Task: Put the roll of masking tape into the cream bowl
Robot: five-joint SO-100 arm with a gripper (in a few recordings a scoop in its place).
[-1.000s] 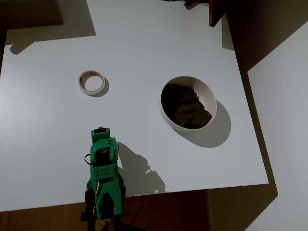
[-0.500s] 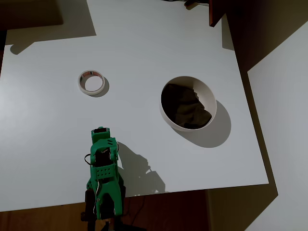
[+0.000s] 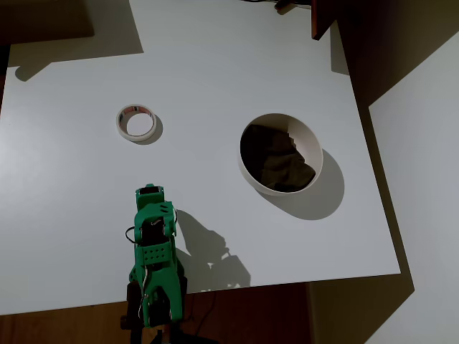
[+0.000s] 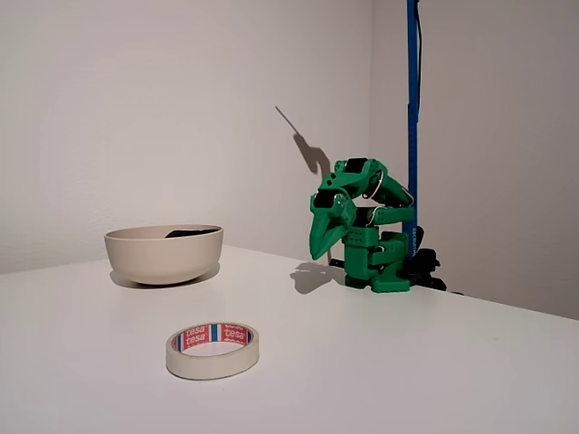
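Note:
The roll of masking tape [image 3: 136, 123] lies flat on the white table, left of centre in the overhead view; in the fixed view the tape [image 4: 213, 350] is nearest the camera, with reddish print on its inner core. The cream bowl [image 3: 314, 147] stands to the right, about a bowl's width from the tape, with something dark inside; its wall [image 4: 164, 255] shows at the left of the fixed view. My green gripper [image 4: 319, 252] is folded near the arm's base, pointing down, its jaws together and empty. Seen from overhead, the gripper [image 3: 149, 195] is well below the tape.
The arm's base [image 3: 154, 301] sits at the table's near edge. A blue pole [image 4: 412, 108] rises behind the arm. A reddish-brown post [image 3: 323, 18] stands at the table's top right corner. Open white tabletop [image 3: 201, 86] lies between the tape, the bowl and the arm.
The arm has shifted slightly, its front end creeping a little toward the tape. Tape and bowl have not moved.

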